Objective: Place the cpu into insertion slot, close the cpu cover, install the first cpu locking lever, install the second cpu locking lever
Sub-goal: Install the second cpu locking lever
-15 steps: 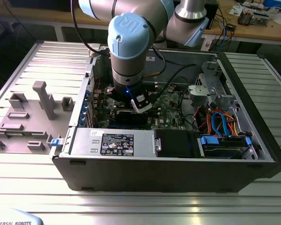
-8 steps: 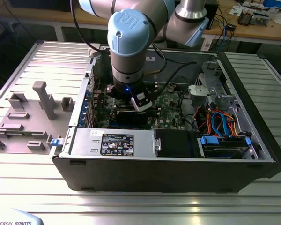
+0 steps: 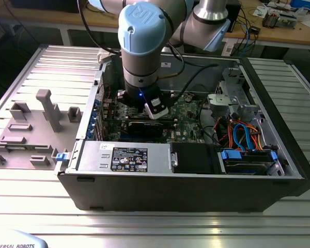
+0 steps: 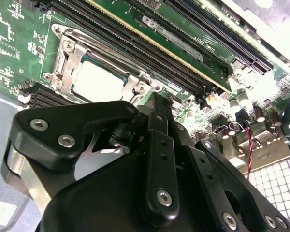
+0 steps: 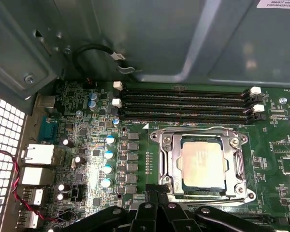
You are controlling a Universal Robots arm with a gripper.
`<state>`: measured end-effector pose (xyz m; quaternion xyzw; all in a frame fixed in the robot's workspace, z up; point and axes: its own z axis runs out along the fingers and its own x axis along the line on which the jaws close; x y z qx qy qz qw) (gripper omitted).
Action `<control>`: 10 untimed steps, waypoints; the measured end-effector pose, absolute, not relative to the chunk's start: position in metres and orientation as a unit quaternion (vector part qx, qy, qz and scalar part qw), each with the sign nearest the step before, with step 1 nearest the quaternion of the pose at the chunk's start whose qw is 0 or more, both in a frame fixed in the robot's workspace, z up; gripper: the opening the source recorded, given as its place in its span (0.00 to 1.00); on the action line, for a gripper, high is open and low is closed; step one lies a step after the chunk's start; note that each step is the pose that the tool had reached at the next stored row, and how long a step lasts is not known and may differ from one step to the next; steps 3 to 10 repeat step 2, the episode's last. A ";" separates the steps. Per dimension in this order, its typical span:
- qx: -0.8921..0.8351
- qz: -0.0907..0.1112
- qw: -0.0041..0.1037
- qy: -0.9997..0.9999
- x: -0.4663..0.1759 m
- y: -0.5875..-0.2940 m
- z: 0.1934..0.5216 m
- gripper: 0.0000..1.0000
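A: Largest first. What stands on the table?

B: Open computer case (image 3: 196, 170), on its side on a ribbed metal table (image 3: 155, 222). Grey fixture blocks (image 3: 49, 108) sit beside it, toward the exterior view's left.

A: Next?

B: The arm (image 3: 142, 46), blue-capped, reaching down into the case above the green motherboard (image 5: 87, 159).

A: And the gripper?

B: Gripper (image 5: 154, 195), black, low over the board, its tip at the edge of the socket frame. Fingers (image 4: 157, 121) drawn close together, nothing visible between them.

A: Then the board parts.

B: Long black memory slots (image 5: 183, 104) alongside the socket. The cpu cover (image 5: 170, 159), a silvery frame, lies flat around the chip. A thin wire lever (image 5: 198, 129) runs along the frame's edge nearest the memory slots.

A: Smallest?

B: The cpu (image 5: 203, 163), pale metal top, seated in the insertion slot (image 5: 203, 186), showing through the cover's cut-out. In the second wrist view, cpu (image 4: 99, 79) just beyond the fingertips.
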<state>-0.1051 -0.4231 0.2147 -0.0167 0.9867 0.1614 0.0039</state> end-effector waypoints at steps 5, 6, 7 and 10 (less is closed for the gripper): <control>-0.017 0.161 0.004 0.987 -0.105 -0.423 0.215 0.11; -0.017 0.161 0.004 0.987 -0.105 -0.423 0.215 0.11; -0.017 0.161 0.004 0.987 -0.105 -0.423 0.215 0.11; -0.017 0.161 0.004 0.987 -0.105 -0.423 0.215 0.11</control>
